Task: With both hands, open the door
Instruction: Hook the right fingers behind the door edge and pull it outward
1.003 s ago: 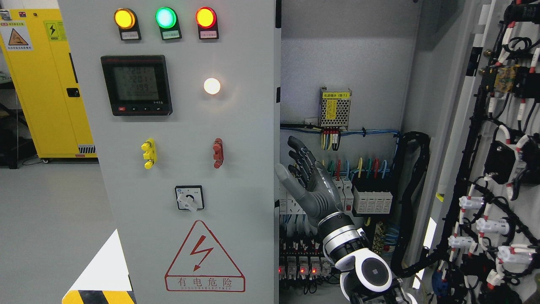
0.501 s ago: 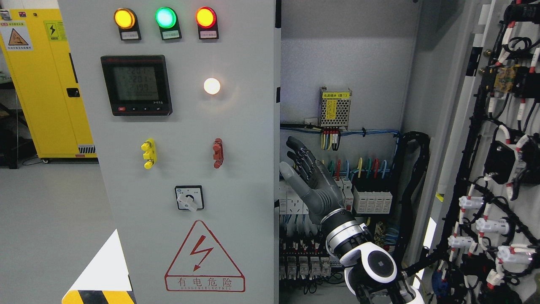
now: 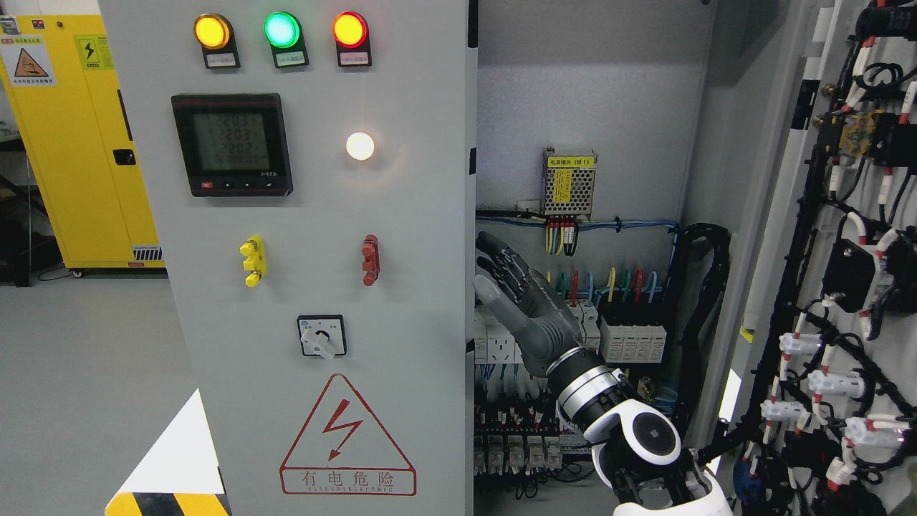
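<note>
The grey left cabinet door [image 3: 408,215] carries four lamps, a meter, two handles and a shock warning sign; it faces me and looks closed. The right door [image 3: 852,287] is swung wide open, its inner side covered with black wiring and white connectors. My right hand [image 3: 510,287], dark grey with a white wrist, reaches up from the bottom edge into the open cabinet. Its fingers are spread and hold nothing. Its thumb [image 3: 491,295] lies close to the left door's right edge [image 3: 470,236]; I cannot tell if it touches. The left arm is out of view.
Inside the cabinet are a small power supply [image 3: 569,183], coloured wires, a row of breakers [image 3: 630,337] and a black cable chain [image 3: 698,322]. A yellow safety cabinet [image 3: 79,143] stands on the grey floor at far left.
My right hand has stayed almost in place and has only tilted slightly further left toward the left door's edge. The doors have not moved.
</note>
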Motion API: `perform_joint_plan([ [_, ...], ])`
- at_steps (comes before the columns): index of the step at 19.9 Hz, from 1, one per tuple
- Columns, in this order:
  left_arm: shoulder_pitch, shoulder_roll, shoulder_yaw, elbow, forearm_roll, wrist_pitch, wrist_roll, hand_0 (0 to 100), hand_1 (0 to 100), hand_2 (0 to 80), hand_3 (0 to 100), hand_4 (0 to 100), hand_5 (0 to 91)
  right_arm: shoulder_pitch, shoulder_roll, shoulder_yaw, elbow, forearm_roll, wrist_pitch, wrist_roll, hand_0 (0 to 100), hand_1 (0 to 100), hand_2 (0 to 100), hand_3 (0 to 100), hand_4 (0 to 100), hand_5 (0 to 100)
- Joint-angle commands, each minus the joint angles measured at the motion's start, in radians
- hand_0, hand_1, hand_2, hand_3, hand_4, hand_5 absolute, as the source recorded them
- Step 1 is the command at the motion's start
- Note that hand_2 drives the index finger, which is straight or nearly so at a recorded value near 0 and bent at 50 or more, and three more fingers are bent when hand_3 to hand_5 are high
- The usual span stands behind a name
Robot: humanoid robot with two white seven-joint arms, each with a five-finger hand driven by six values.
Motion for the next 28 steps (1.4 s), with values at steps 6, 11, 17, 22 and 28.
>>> perform_joint_plan([
  [6, -0.023, -0.021, 0.0, -0.002, 0.0, 0.0, 0.0, 12, 56, 0.0, 0, 0, 0.0, -0.013, -0.008, -0.034, 0.064, -0.003, 0.002, 0.115, 0, 50, 4, 0, 0, 0],
  [11, -0.023, -0.02, -0.001, -0.004, 0.0, 0.0, 0.0, 12, 56, 0.0, 0, 0, 0.0, -0.044, -0.008, -0.054, 0.096, -0.003, 0.003, 0.192, 0, 50, 4, 0, 0, 0],
  [17, -0.025, -0.02, -0.001, -0.004, 0.0, 0.0, 0.0, 12, 56, 0.0, 0, 0, 0.0, -0.058, -0.006, -0.055, 0.096, -0.003, 0.01, 0.252, 0, 50, 4, 0, 0, 0],
  [22, -0.025, -0.02, -0.001, -0.004, 0.0, 0.0, 0.0, 12, 56, 0.0, 0, 0, 0.0, -0.067, -0.006, -0.055, 0.096, -0.013, 0.011, 0.308, 0, 50, 4, 0, 0, 0],
  [28, -0.025, -0.02, -0.001, -0.004, 0.0, 0.0, 0.0, 12, 56, 0.0, 0, 0, 0.0, -0.075, -0.005, -0.055, 0.092, -0.088, 0.056, 0.328, 0, 50, 4, 0, 0, 0],
])
